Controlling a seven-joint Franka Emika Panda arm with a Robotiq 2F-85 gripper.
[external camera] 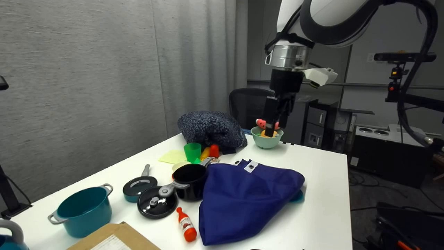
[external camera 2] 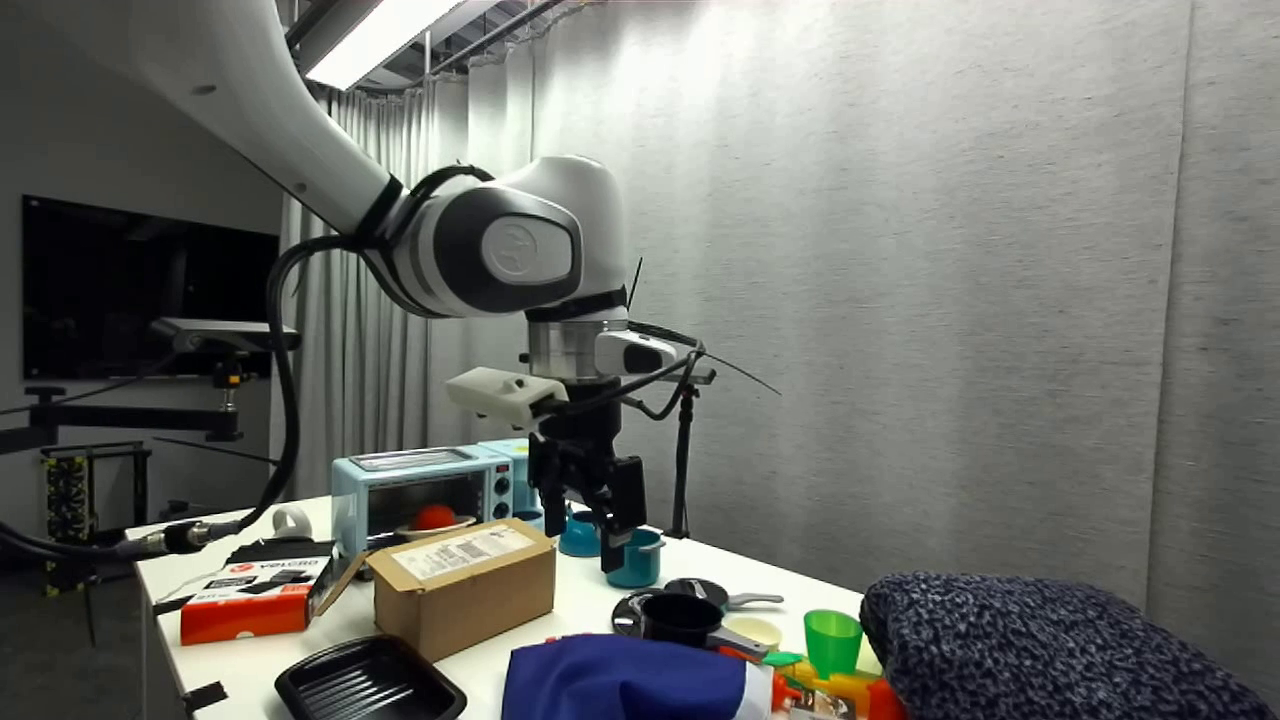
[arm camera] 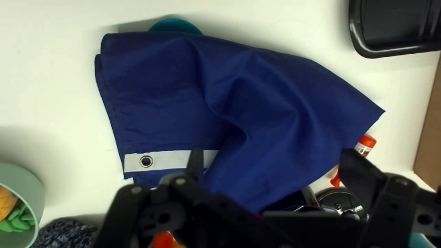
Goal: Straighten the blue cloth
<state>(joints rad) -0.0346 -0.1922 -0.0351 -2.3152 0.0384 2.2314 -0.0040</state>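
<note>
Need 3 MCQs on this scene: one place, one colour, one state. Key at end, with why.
1. Where does the green cup stand?
A) Inside the teal pot
B) On top of the blue cloth
C) Beside the dark fuzzy mound

2. What colour is the strip on the blue cloth?
A) White
B) Yellow
C) Red

3. How is the tool?
A) Shut on the blue cloth
B) Open, gripping nothing
C) Shut and empty

Key:
1 C: both exterior views show the cup next to the mound.
2 A: the wrist view shows it white around a metal eyelet.
3 B: in the wrist view the fingers stand well apart, nothing caught between them.
</note>
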